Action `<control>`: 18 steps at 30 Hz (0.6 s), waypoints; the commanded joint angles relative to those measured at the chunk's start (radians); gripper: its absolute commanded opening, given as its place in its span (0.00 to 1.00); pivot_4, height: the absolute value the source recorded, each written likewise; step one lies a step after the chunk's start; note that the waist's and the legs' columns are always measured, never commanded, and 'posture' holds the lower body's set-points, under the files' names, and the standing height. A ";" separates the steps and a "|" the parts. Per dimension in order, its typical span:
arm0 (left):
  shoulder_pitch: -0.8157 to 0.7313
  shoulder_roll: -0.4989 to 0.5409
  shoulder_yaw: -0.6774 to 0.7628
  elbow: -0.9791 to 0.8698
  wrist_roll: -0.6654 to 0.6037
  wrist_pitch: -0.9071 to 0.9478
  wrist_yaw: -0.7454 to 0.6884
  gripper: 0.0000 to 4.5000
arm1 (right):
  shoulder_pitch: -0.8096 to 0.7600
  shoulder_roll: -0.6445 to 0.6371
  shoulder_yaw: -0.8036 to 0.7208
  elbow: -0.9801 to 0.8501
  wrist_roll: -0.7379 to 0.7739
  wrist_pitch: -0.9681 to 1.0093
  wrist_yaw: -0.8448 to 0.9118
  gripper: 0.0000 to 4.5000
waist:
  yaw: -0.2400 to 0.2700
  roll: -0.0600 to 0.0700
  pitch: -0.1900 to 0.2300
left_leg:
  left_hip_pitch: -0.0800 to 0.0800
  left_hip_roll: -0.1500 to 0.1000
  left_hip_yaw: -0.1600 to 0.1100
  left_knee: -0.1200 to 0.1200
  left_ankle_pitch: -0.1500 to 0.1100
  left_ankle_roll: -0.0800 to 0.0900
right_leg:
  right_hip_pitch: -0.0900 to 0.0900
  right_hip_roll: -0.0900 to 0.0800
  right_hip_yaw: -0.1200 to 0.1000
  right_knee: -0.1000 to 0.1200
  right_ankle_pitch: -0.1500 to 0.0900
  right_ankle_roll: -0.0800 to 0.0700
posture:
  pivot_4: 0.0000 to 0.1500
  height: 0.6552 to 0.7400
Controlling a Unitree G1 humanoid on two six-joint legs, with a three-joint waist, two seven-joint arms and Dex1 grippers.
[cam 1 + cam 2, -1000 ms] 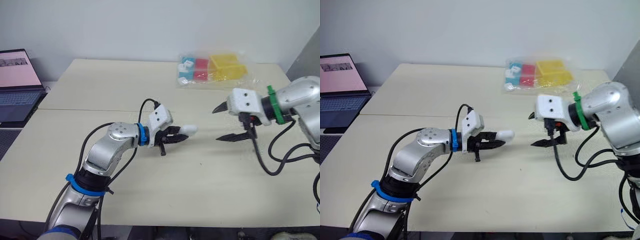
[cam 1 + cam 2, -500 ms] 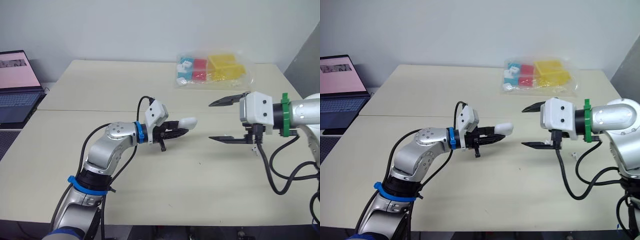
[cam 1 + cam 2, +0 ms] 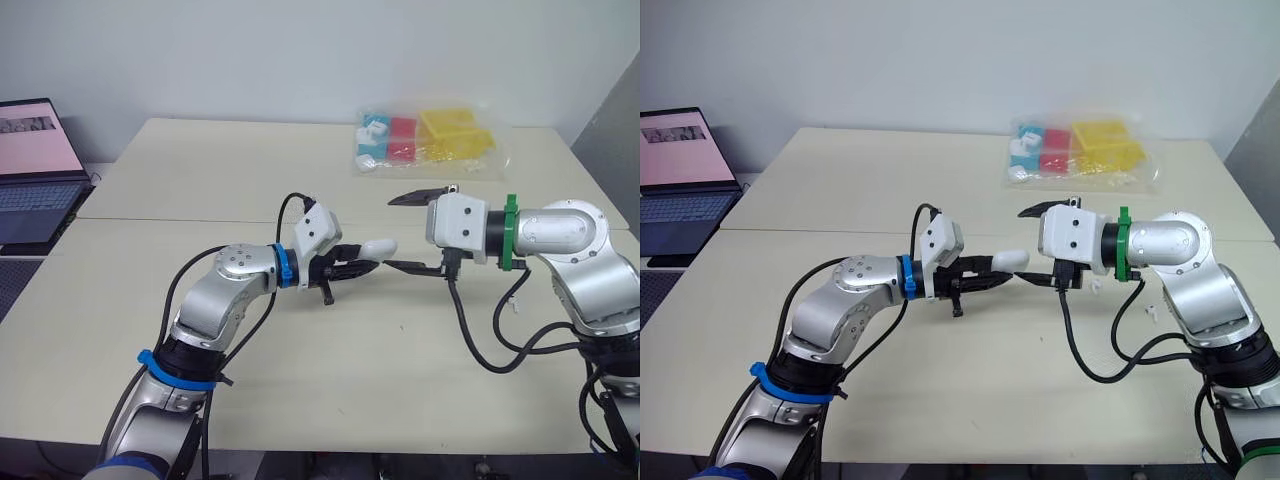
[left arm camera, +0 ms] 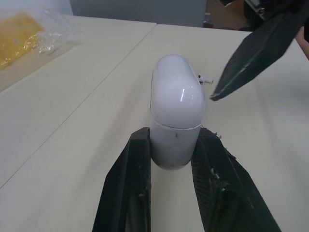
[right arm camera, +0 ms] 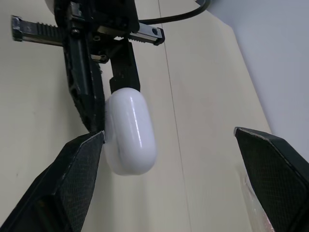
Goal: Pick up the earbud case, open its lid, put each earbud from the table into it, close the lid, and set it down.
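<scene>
My left gripper (image 3: 360, 263) is shut on the white earbud case (image 3: 378, 248) and holds it above the middle of the table, the case's rounded lid end pointing toward my right arm. The lid sits closed along its seam (image 4: 176, 127). My right gripper (image 3: 390, 232) is open just right of the case, one finger above that end and the lower finger (image 5: 79, 179) close beside it; whether it touches is unclear. A small white earbud (image 3: 1150, 311) lies on the table under my right arm, and another (image 4: 205, 79) lies beyond the case.
A clear plastic bag (image 3: 425, 140) of blue, red and yellow boxes lies at the table's far edge. An open laptop (image 3: 35, 170) stands off the table's left side. My right arm's black cable (image 3: 1090, 360) hangs over the table.
My right gripper has swung left across the table, from well apart to right beside the case, staying open. My left gripper has kept the case almost still.
</scene>
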 commanded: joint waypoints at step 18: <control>0.011 0.034 -0.026 -0.066 -0.002 0.001 -0.029 0.17 | -0.055 0.030 -0.033 0.018 0.013 0.000 -0.017 1.00 | 0.000 0.000 0.000 | 0.000 0.000 0.000 0.000 0.000 0.000 | 0.000 0.000 0.000 0.000 0.000 0.000 | 1.00 1.00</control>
